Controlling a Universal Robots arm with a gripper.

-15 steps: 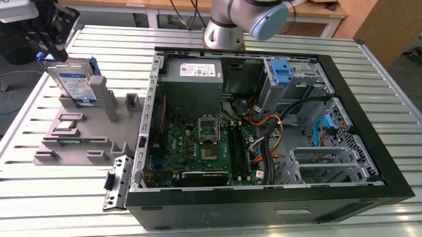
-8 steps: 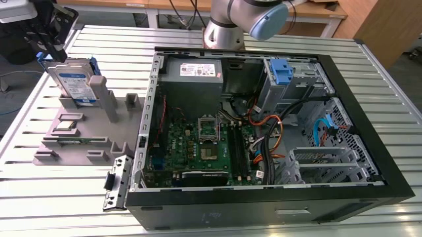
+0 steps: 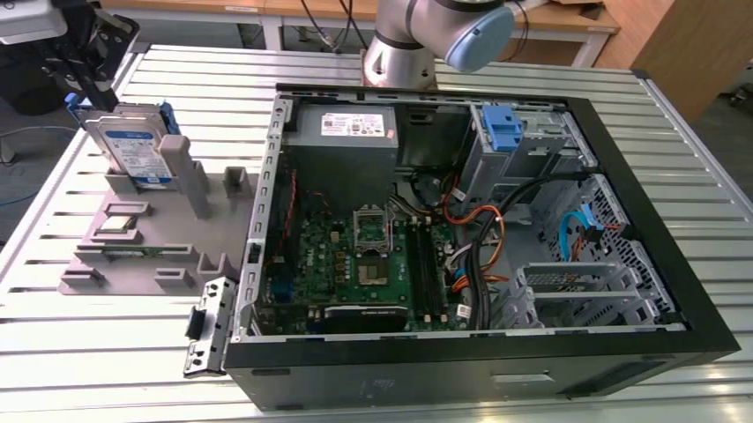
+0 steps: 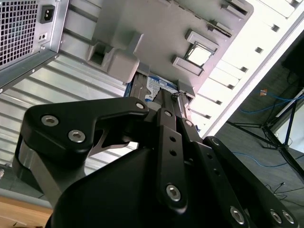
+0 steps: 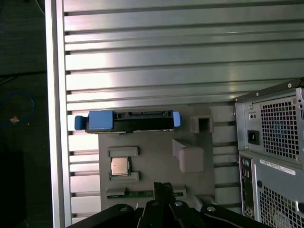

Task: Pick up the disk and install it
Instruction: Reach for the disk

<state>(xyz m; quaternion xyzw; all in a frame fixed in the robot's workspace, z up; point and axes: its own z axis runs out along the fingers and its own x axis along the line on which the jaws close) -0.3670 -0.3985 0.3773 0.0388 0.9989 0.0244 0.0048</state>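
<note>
The disk [image 3: 133, 145] stands on edge in a slot at a corner of the grey fixture [image 3: 141, 264], on the side away from the computer case [image 3: 471, 361], blue rails at both ends in the first wrist view [image 5: 128, 121]. Right above it hangs the gripper [image 3: 97, 92], fingers pressed together as far as both wrist views show, pinching nothing, tips clear of the drive [image 5: 164, 187]. In the second wrist view the label [image 4: 156, 86] peeks out just past the fingertips [image 4: 166, 107]. Also on the fixture: a processor chip [image 5: 118, 166] and a memory stick [image 5: 142, 194] beside it. The fixture lies on the slatted metal table [image 3: 118, 361] near its edge at the exterior view's left, and the open case holds the power supply [image 3: 347, 128] and a blue bracket [image 3: 503, 130].
</note>
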